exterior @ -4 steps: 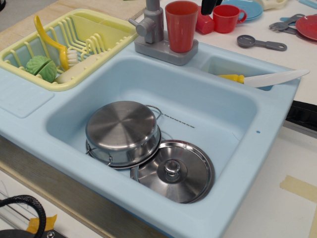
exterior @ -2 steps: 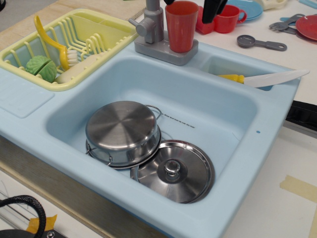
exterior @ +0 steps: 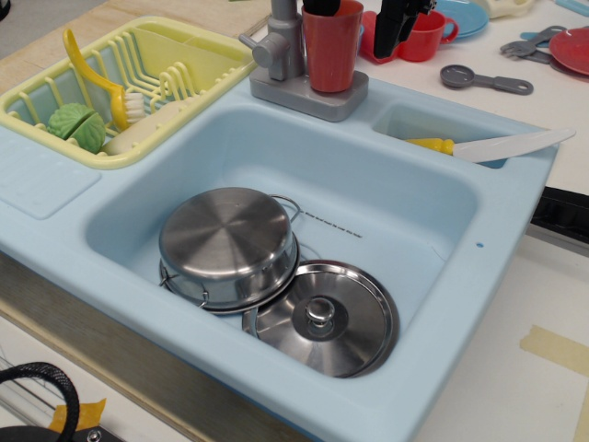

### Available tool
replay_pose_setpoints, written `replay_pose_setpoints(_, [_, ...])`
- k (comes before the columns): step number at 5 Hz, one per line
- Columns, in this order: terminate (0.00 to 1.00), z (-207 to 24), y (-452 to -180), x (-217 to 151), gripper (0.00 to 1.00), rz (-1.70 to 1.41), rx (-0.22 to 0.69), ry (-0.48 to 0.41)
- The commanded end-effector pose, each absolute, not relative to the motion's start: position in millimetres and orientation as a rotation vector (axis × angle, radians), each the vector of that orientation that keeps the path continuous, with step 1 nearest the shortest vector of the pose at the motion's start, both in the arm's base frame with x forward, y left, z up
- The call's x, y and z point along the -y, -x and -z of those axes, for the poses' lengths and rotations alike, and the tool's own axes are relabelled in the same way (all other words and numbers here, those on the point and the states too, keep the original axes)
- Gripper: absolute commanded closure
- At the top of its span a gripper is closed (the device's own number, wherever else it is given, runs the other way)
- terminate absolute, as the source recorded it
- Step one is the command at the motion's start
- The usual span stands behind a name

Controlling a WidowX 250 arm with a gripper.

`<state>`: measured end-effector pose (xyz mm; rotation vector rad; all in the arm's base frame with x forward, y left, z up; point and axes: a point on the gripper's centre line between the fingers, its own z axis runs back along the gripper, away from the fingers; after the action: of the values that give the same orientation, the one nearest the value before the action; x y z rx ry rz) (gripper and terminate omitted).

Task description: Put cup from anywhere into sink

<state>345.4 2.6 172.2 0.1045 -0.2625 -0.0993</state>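
The tall red-orange cup (exterior: 331,51) stands upright on the grey faucet base (exterior: 308,97) at the back rim of the light blue sink (exterior: 396,198), outside the basin. My gripper (exterior: 357,18) has come down from the top edge and is open. One black finger (exterior: 321,6) shows at the cup's mouth, and the other finger (exterior: 390,28) hangs just right of the cup, in front of the red mug (exterior: 425,37). The cup's right wall lies between the fingers. It is not lifted.
A steel pot (exterior: 228,244) lies upside down in the basin, with its lid (exterior: 322,318) next to it. The yellow dish rack (exterior: 55,129) is at the left. A white knife (exterior: 502,145) lies across the small side well. A grey spoon (exterior: 483,81) and plates sit behind.
The gripper has moved down to the cup, and now straddles the cup's right wall. The cup has shifted slightly back and left.
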Motion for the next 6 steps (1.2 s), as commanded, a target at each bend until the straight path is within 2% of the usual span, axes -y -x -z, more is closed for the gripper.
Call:
replay_pose_setpoints(1, [0.0, -168.2, -343.1, -8.5, 0.0, 0.068, 0.293, -0.081])
replay_pose_setpoints(2, [0.0, -158.8, -340.5, -6.8, 1.0, 0.037, 0.282, -0.06])
replay_pose_setpoints(3, [0.0, -153.8, -335.7, -4.6, 1.0, 0.017, 0.289, -0.054])
replay_pose_setpoints(6, [0.0, -187.5, -312.3, 29.4, 1.0, -0.097, 0.231, -0.154])
